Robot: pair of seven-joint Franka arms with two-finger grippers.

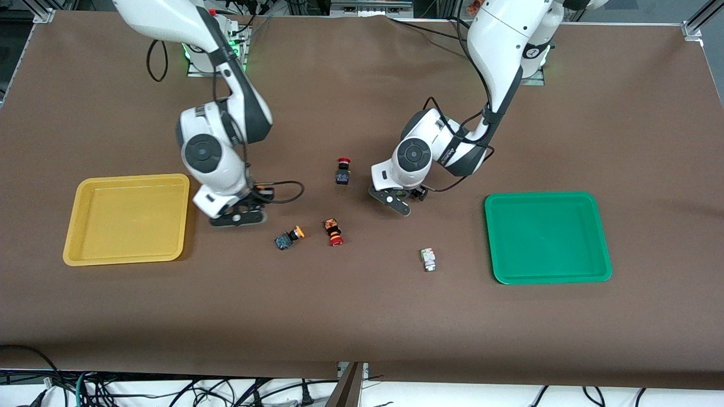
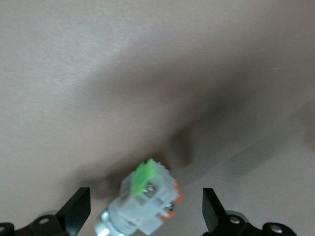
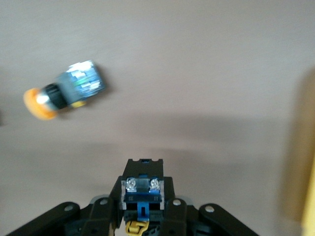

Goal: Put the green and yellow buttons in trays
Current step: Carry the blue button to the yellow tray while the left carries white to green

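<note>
Care now: we lift the right gripper [image 3: 141, 223], clamped on what seems a yellow button [image 3: 141, 196], onto the yellow tray [image 1: 127, 220] beside it, while the left gripper [image 2: 147, 214] waits spread around a green button [image 2: 142, 201].

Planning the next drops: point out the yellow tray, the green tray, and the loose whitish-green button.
yellow tray [image 1: 127, 217], front view, bare floor.
green tray [image 1: 547, 237], front view, bare floor.
whitish-green button [image 1: 429, 259], front view, middle of its body.

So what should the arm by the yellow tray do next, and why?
Probably lift and carry across to the yellow tray. The right gripper is shut on a yellow button right beside that tray, which has nothing in it yet, so the short hop over its rim seems the natural next step.
</note>
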